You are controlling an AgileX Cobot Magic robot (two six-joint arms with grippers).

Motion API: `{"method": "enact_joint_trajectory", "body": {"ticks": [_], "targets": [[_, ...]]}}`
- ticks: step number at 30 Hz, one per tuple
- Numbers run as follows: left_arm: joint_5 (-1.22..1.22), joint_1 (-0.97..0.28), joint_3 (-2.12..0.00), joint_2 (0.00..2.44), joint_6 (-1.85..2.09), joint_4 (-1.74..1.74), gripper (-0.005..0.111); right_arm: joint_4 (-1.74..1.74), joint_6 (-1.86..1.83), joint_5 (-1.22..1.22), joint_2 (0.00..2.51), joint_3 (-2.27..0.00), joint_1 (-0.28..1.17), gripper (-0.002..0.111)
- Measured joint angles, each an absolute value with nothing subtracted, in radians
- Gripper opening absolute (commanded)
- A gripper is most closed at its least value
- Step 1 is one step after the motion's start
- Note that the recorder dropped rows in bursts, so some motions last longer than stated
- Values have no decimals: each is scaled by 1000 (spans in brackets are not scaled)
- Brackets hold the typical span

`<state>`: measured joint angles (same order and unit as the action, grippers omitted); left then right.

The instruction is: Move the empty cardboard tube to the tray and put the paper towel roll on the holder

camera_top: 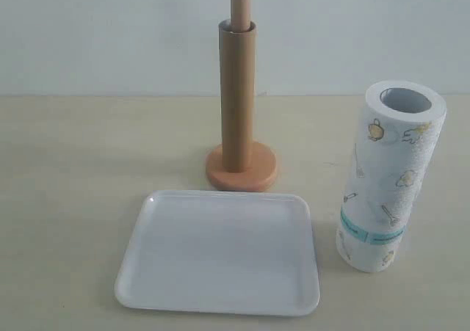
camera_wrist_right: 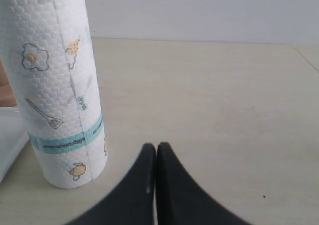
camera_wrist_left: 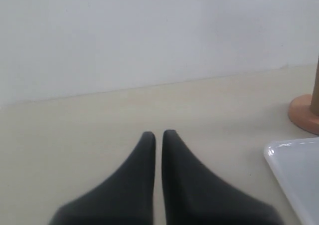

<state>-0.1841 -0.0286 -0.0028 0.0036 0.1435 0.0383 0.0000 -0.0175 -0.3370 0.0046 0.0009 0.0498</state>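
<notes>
empty cardboard tube [camera_top: 237, 96]: upright, sleeved over the holder [camera_top: 241, 173] pole, upper centre of the exterior view | tray [camera_top: 220, 250]: lower centre, just before the holder base | paper towel roll [camera_top: 389, 177]: standing right, beside tray | left gripper [camera_wrist_left: 158, 135]: pinched closed, holding nothing | right gripper [camera_wrist_right: 156, 147]: pinched closed, holding nothing, near roll

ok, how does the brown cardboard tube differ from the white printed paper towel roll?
The brown cardboard tube is slim and plain; the white printed paper towel roll is thicker, with drawings and a teal band. The tube sits sleeved over the wooden holder; the roll stands free on the table beside the white tray. Both are upright hollow cylinders.
</notes>
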Motion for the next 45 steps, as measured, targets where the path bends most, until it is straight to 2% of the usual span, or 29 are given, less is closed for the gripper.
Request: {"method": "enact_joint_trajectory", "body": {"ticks": [4,10,13,17,24,32,45], "targets": [[-129,-29,-3,4,144,38,4,0,-18,-337,5,1,50,0],[213,-29,-3,2,74,44,4,0,-18,-337,5,1,50,0],[291,-29,-54,2,53,44,4,0,-18,-337,5,1,50,0],[188,-29,-222,17,57,44,4,0,-18,-337,5,1,50,0],[-119,-29,-485,220,91,44,4,0,-18,-337,5,1,50,0],[-198,-29,-506,323,93,44,4,0,-18,-337,5,1,50,0],[-103,-29,-508,365,92,45,4,0,-18,-337,5,1,50,0]]}}
